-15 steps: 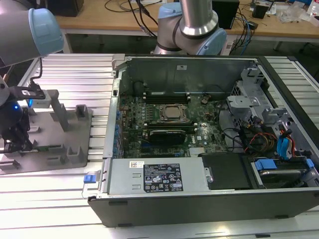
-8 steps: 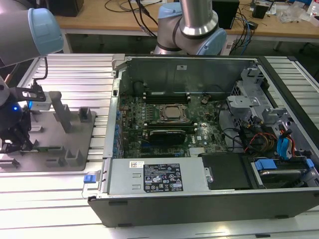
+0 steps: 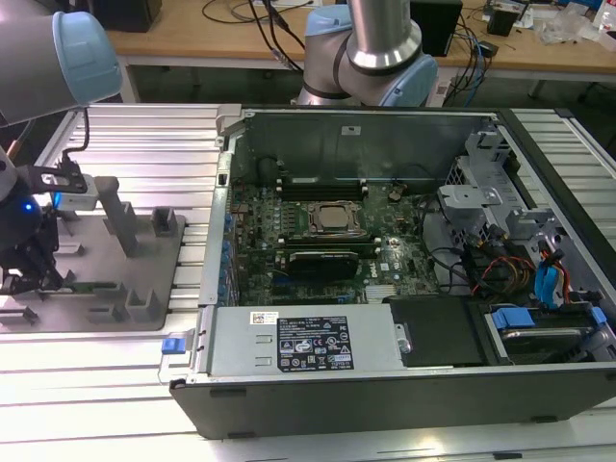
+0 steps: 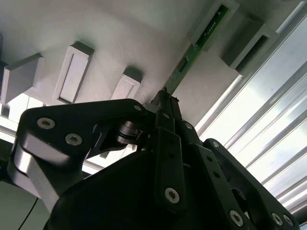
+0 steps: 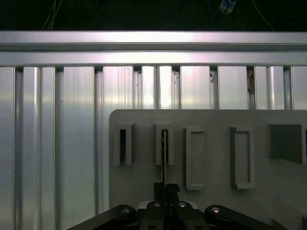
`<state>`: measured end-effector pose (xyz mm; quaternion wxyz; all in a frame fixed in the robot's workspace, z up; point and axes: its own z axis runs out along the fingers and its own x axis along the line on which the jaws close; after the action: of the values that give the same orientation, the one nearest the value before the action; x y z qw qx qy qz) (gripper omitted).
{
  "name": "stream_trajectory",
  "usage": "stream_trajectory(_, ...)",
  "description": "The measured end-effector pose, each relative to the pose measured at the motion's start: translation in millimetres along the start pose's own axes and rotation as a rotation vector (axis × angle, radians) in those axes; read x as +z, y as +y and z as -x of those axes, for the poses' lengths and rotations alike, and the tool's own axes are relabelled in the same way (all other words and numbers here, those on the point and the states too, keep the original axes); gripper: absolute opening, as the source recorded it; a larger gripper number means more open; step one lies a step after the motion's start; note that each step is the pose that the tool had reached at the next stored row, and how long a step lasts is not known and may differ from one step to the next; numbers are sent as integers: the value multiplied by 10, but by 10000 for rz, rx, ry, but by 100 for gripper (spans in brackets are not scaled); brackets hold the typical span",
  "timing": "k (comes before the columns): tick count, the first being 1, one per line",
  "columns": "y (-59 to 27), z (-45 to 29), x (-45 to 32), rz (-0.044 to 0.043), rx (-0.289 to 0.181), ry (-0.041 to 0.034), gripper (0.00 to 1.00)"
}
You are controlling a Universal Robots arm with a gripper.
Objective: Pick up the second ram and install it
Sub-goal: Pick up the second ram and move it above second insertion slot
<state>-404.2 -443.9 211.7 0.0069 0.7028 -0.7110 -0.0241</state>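
— How was the scene lit?
— Light was thrown from overhead onto the slatted counter, and white glare was raised there in the exterior view. The case interior was left dimmer.
— And at the wrist?
— In the second wrist view the gripper was reduced to a dark silhouette and the counter was blown out, though the second ram was kept green. Soft shadows were cast beside the fixture blocks.

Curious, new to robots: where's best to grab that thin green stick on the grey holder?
Probably across its flat faces, from above: the second ram stands on edge in the grey fixture, as the gripper pinches it.
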Motion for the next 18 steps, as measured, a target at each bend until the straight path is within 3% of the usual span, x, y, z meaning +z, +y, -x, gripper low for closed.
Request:
stream_trajectory(6, 1, 0, -9, 4, 0, 3, 9)
stream_trajectory(10, 6, 3, -122, 1, 0, 1, 9)
stream_trajectory(15, 9, 5, -201, 0, 0, 0, 9)
stream_trajectory(18, 14, 7, -301, 1, 0, 1, 9)
